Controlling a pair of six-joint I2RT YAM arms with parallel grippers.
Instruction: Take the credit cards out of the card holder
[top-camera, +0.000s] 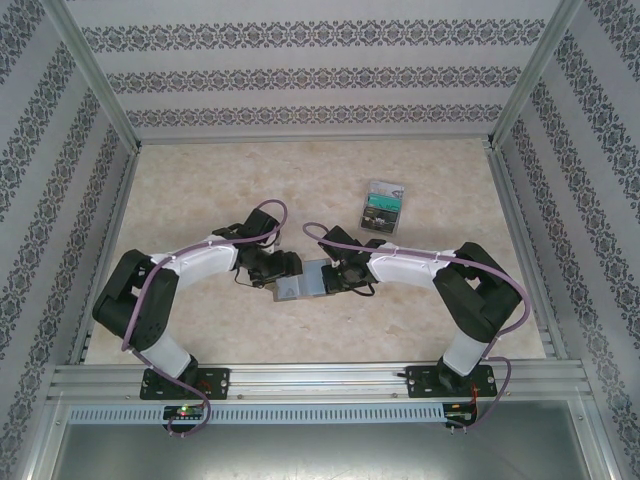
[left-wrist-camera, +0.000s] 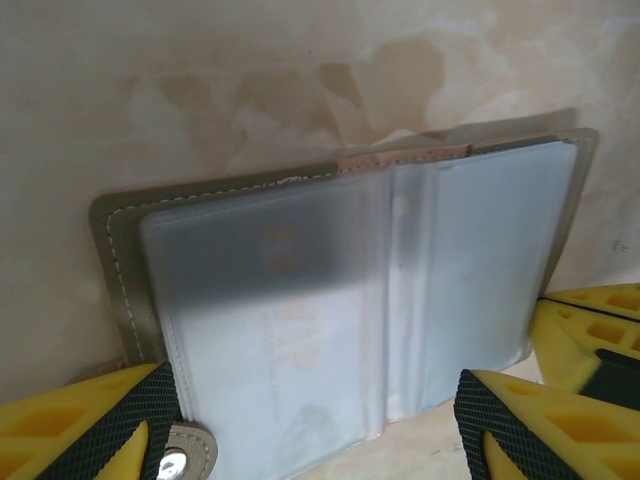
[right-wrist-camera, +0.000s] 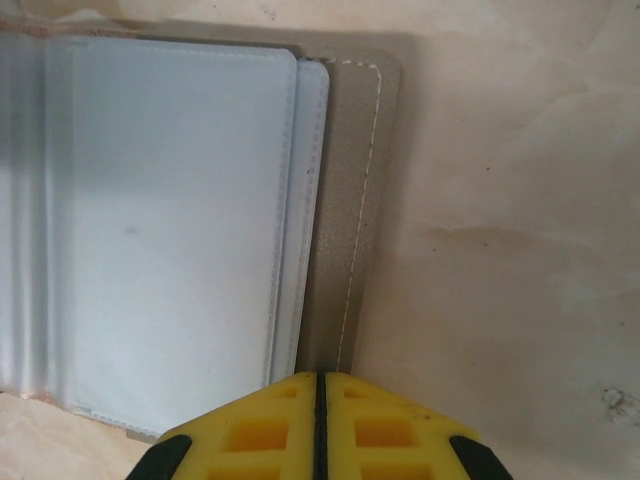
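The card holder lies open and flat on the table between both grippers, its pale blue-grey frosted sleeves facing up inside a grey-brown stitched cover. The credit cards are hidden in the sleeves; only faint print shows through the left sleeve. My left gripper is open, with one finger on each side of the holder's near edge and nothing held. The side tab with its snap lies by the left finger. My right gripper is shut, its tips resting on the cover's right border.
A clear plastic case with green-and-black contents lies behind and to the right of the holder. Patterned walls and metal rails enclose the pale table. The right gripper's yellow finger shows just beyond the holder's right edge.
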